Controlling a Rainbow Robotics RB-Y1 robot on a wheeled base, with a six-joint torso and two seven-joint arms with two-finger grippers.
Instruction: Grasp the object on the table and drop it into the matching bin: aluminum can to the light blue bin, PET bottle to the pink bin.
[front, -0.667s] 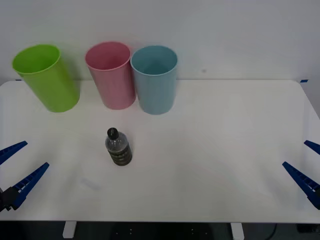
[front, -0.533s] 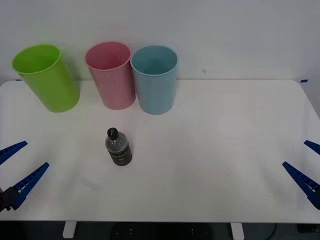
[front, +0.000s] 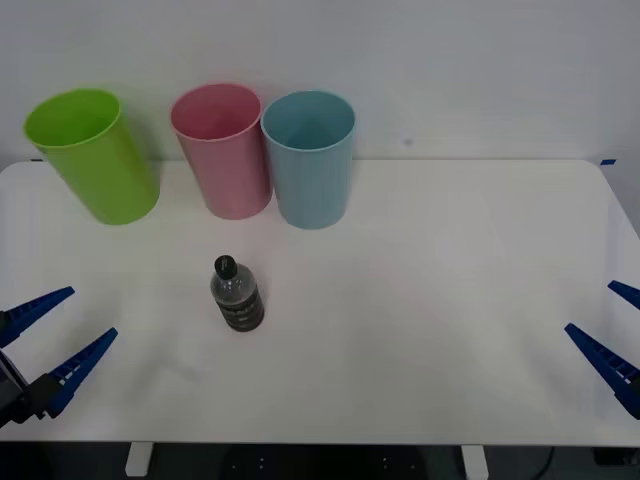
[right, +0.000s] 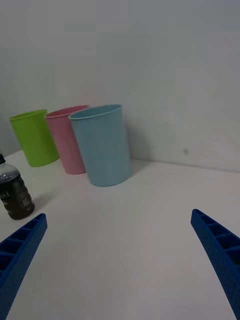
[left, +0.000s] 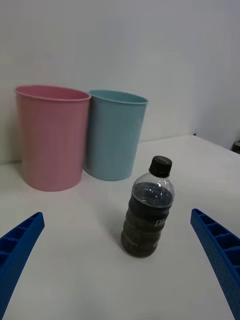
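Note:
A small clear PET bottle (front: 236, 297) with a black cap and dark label stands upright on the white table (front: 430, 280), left of centre; it also shows in the left wrist view (left: 148, 207) and the right wrist view (right: 14, 194). Behind it stand the pink bin (front: 222, 150) and, touching its right side, the light blue bin (front: 311, 157). My left gripper (front: 52, 340) is open at the table's front left, some way left of the bottle. My right gripper (front: 612, 335) is open at the far right edge.
A lime green bin (front: 93, 153) stands upright at the back left, apart from the pink one. A white wall rises behind the bins. Bare tabletop stretches between the bottle and the right gripper.
My left gripper has shifted a little to the right, toward the bottle. The bottle, the bins and the right gripper have not moved.

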